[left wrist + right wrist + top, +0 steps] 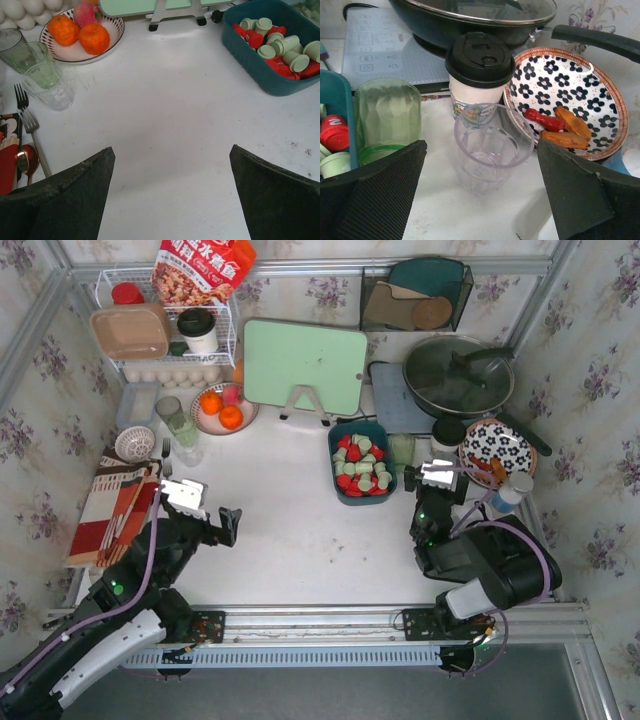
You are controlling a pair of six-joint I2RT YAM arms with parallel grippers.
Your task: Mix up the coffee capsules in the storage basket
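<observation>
Approx. twenty coffee capsules (361, 466), red and mint-green interspersed, are held in the storage basket (365, 499), teal, set mid-bench toward the far edge, slightly right of centre. A green glass (387, 120) is seen just beside its right wall, then a clear glass (487, 150) and a lidded cup (480, 65).

Left gripper (170, 150): jaws spread wide, nothing held, over bare bench.

Right gripper (481, 142): jaws spread wide, nothing held, pointed at the clear glass.

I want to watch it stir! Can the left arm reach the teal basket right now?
Probably yes. The left gripper is open, and only white table shows between it and the storage basket. The glasses and fruit plate sit off to the side.
</observation>
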